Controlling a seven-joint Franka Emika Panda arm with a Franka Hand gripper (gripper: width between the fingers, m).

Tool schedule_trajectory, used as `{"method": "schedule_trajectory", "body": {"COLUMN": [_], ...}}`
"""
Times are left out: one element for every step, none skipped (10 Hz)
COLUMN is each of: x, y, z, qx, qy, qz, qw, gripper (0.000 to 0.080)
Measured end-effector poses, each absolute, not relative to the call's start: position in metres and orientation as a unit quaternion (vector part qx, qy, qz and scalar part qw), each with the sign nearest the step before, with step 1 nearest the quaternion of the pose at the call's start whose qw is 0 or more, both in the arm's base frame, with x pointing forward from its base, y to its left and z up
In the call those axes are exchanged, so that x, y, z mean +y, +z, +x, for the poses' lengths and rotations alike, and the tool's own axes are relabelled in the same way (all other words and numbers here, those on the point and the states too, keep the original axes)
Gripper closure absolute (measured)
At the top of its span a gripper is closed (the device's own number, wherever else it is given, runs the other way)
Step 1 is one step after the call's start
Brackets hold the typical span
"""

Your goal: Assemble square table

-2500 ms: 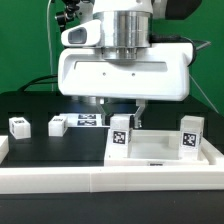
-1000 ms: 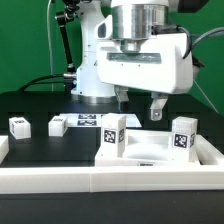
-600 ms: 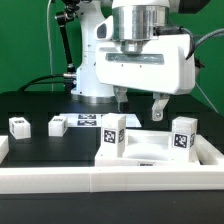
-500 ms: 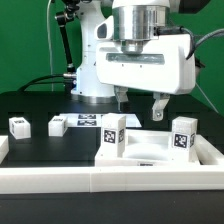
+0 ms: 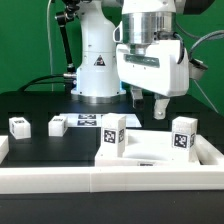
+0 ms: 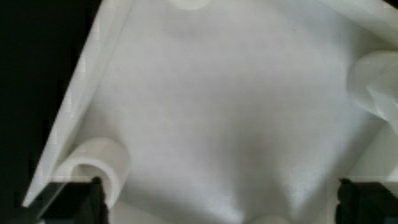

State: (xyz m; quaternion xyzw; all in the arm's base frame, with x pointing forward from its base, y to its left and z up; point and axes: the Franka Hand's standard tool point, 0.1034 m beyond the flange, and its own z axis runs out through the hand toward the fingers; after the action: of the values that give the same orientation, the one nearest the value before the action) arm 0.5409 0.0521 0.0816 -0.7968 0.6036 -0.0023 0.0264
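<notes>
A: Where is the square table slab?
B: On the black tabletop, at the exterior view's right: smooth white plastic, two boxy tagged leg blocks upright on it.
A: The hand?
B: Above it, spread wide, empty (glossy white casing).

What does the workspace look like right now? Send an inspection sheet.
Surface: black table, white rail across the foreground.
Job's things: square slab at the exterior view's right, two leg blocks upright on it; two loose leg blocks at the left.
Clutter: nothing seen; only the marker board.
Gripper: jaws open, empty, above the slab.
Cables: black cables behind the table.
Surroundings: green backdrop, arm's white base.
</notes>
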Motion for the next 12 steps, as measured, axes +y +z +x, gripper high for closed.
{"method": "schedule_trajectory", "body": {"x": [0.052, 0.053, 0.056, 0.057, 0.061, 0.066, 0.072, 0.073, 0.074, 0.074, 0.074, 0.077], "y": [0.081, 0.081, 0.08, 0.076, 0.071, 0.067, 0.062, 0.061, 0.061, 0.061, 0.061, 0.055], "z": [0.541, 0.541, 0.539, 0.531, 0.523, 0.518, 0.514, 0.514, 0.514, 0.514, 0.514, 0.507], "qx": [0.602, 0.622, 0.656, 0.71, 0.74, 0.754, 0.784, 0.782, 0.781, 0.78, 0.781, 0.78], "qy": [-0.002, 0.0, 0.005, 0.015, 0.022, 0.025, 0.029, 0.029, 0.029, 0.03, 0.033, 0.034], "qz": [-0.798, -0.782, -0.754, -0.703, -0.672, -0.656, -0.62, -0.623, -0.624, -0.624, -0.623, -0.625], "qw": [0.026, 0.029, 0.032, 0.031, 0.025, 0.021, 0.015, 0.015, 0.015, 0.015, 0.013, 0.007], "gripper": [0.015, 0.015, 0.015, 0.015, 0.015, 0.015, 0.015, 0.015, 0.015, 0.015, 0.015, 0.015]}}
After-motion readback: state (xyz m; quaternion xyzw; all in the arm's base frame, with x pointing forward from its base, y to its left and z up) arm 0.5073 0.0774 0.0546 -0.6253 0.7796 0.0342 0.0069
